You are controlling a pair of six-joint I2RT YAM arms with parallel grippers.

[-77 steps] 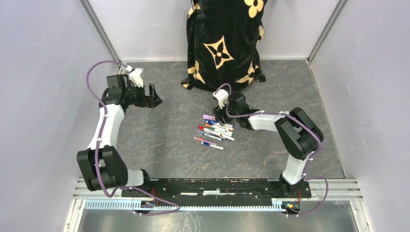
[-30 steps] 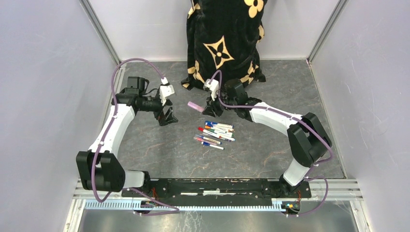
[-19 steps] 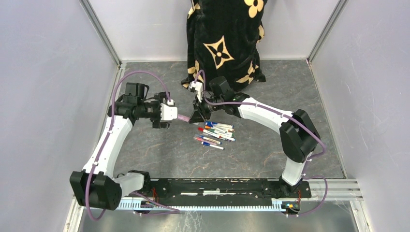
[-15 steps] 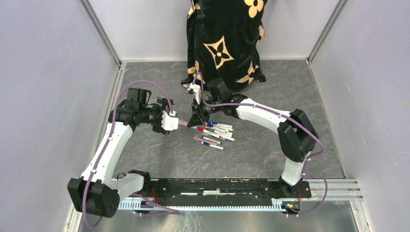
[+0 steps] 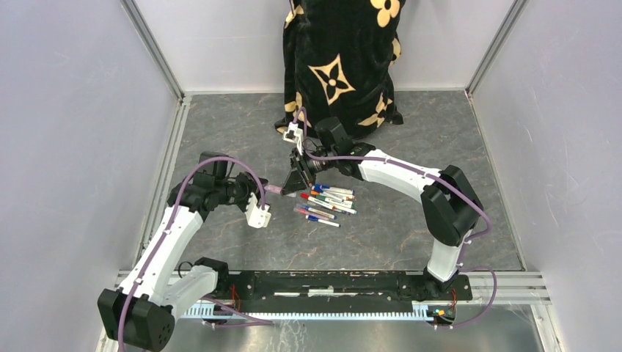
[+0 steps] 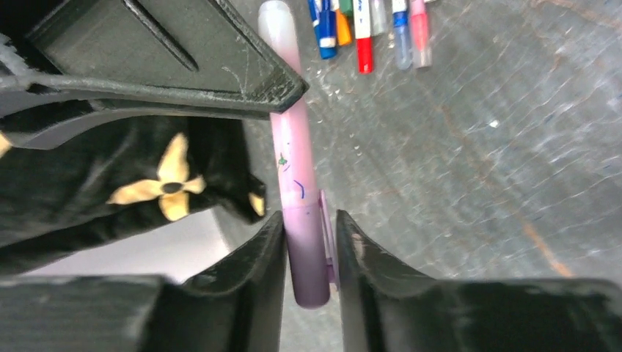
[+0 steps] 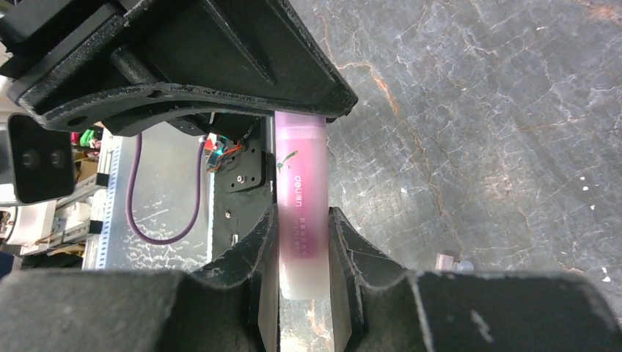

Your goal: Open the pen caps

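A pink pen hangs above the floor between both grippers. My right gripper is shut on its pale barrel end; in the right wrist view the barrel sits tight between the fingers. My left gripper is shut on the purple cap at the other end, one finger on the cap and one against its clip. The other pens lie in a loose pile on the floor just right of the grippers, with coloured caps on them.
A black cloth with gold flowers stands against the back wall behind the right arm. Pale walls close the cell at left and right. A small pinkish piece lies on the grey stone-patterned floor. The arms' base rail runs along the near edge.
The right gripper lifted the pink pen off the pile and carried it left. The left arm swung in from the far left, met the pen's free end and closed on the cap.
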